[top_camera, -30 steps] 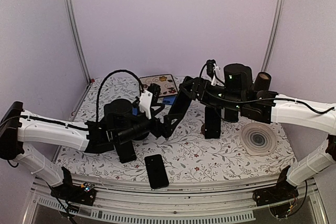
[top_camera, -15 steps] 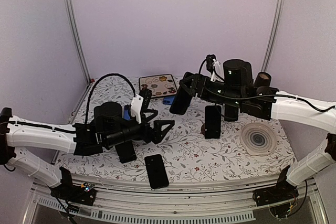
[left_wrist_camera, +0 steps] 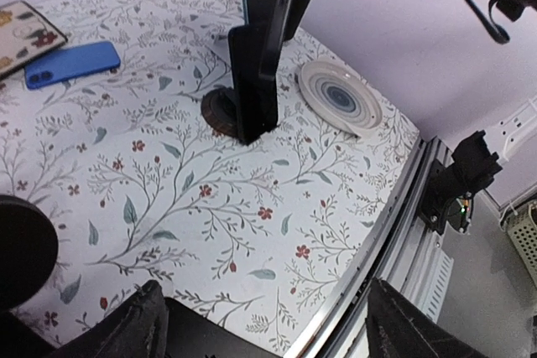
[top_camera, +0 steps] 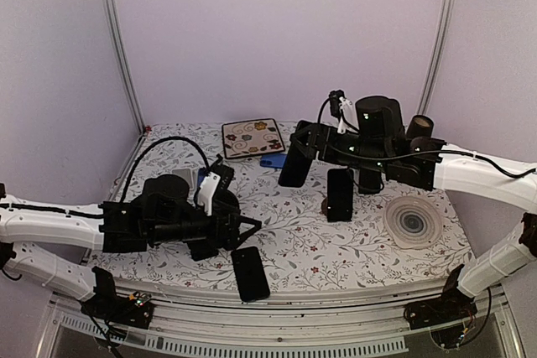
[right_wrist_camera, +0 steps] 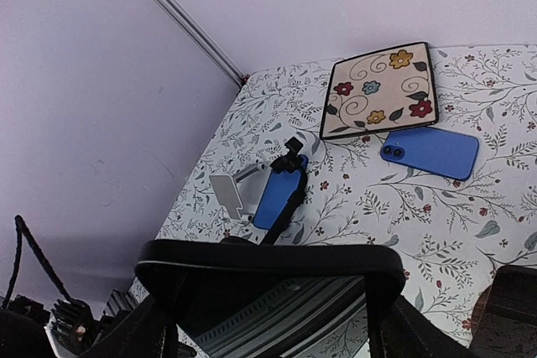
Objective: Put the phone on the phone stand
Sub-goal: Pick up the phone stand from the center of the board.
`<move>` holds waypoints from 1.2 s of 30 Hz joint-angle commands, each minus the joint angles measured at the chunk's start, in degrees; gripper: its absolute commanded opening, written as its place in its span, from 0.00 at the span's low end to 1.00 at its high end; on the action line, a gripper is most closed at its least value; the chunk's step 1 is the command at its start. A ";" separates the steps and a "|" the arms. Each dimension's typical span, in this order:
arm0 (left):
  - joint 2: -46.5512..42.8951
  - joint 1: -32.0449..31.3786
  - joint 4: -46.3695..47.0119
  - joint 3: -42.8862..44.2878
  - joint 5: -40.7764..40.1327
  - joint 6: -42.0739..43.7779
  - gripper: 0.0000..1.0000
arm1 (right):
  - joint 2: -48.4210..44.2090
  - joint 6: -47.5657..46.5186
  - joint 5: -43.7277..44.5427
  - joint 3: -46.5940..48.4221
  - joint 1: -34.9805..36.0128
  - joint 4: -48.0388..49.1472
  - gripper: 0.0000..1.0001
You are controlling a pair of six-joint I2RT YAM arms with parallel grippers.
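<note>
A black phone (top_camera: pixel 293 169) hangs in the air over the table's middle, with my right gripper (top_camera: pixel 295 150) shut on it. In the right wrist view this phone (right_wrist_camera: pixel 268 262) spans the gap between the jaws. Just right of it stands the black upright phone stand (top_camera: pixel 339 194) on a round brown base, also in the left wrist view (left_wrist_camera: pixel 252 81). My left gripper (top_camera: pixel 243 236) is low near the front edge, open, over a second black phone (top_camera: pixel 250 272) lying flat. The corner of that phone (left_wrist_camera: pixel 210 337) shows between its fingers.
A blue phone (top_camera: pixel 270 159) lies flat beside a flowered square tile (top_camera: pixel 252 137) at the back. Another blue phone (right_wrist_camera: pixel 281 190) leans by a white stand (right_wrist_camera: pixel 231 194) behind the left arm. A round ringed dish (top_camera: pixel 412 222) sits at the right. The table edge (left_wrist_camera: pixel 394 232) is close.
My left arm has pulled back from the held phone and dropped towards the front edge, over the flat black phone. The right gripper's phone has hardly moved.
</note>
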 commanded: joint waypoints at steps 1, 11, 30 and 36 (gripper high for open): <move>-2.52 -0.75 -9.75 -2.24 3.22 -8.73 0.81 | -2.82 -1.78 1.26 1.24 -0.44 0.39 0.13; -7.86 -0.83 -38.67 4.82 -14.64 -25.64 0.81 | -2.43 -2.43 0.15 1.25 -0.52 0.19 0.13; 5.64 -2.69 -47.31 9.44 -32.20 -48.42 0.97 | -5.47 -1.60 0.03 -0.99 -0.52 -0.48 0.13; 14.04 -2.26 -49.35 13.62 -36.16 -51.32 0.97 | -7.06 -1.51 0.78 -1.93 -0.53 -0.93 0.13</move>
